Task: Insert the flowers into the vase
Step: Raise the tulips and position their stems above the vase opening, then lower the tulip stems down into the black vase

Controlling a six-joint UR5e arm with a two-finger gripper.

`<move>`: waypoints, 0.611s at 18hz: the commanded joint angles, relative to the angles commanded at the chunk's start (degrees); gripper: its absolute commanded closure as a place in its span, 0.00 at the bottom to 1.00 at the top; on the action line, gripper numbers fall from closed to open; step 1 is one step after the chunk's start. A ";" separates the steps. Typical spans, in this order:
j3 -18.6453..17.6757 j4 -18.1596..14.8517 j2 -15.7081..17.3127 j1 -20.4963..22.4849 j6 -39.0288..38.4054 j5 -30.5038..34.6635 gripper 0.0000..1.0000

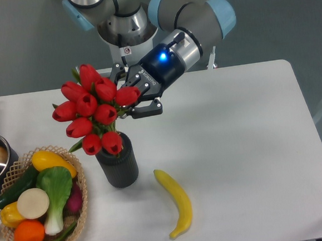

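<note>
Red tulip heads crowd together in the flowers (90,112), a bunch held above and slightly left of the dark ribbed vase (118,165). The lowest blooms hang right at the vase's mouth, overlapping its rim in this view; whether the stems have entered the opening I cannot tell, since the heads hide them. The pincer (135,97) reaches in from the right of the bunch, its dark fingers closed about the flowers near the rightmost bloom, though the exact contact point is masked by petals.

By the look of it, the bunch is light and top-heavy, with stiff moulded blooms that spread wider than the vase's mouth. The heads would likely be soft and could crush or slip if squeezed. The better hold is low on the gathered stems, where they are narrow and firm. A grip at the side like this one may let the bunch swing or tilt as it is lowered.

The vase stands upright on the white worktop (246,141), with a woven basket of vegetables (81,210) to its left and a banana (177,202) to its lower right, both apart from it.
</note>
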 joint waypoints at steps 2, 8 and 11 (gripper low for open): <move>-1.58 -0.09 -0.09 0.00 3.25 0.09 0.93; -2.29 -0.09 -2.81 -2.63 4.23 5.97 0.89; -2.29 0.00 -4.13 -3.43 4.14 7.64 0.83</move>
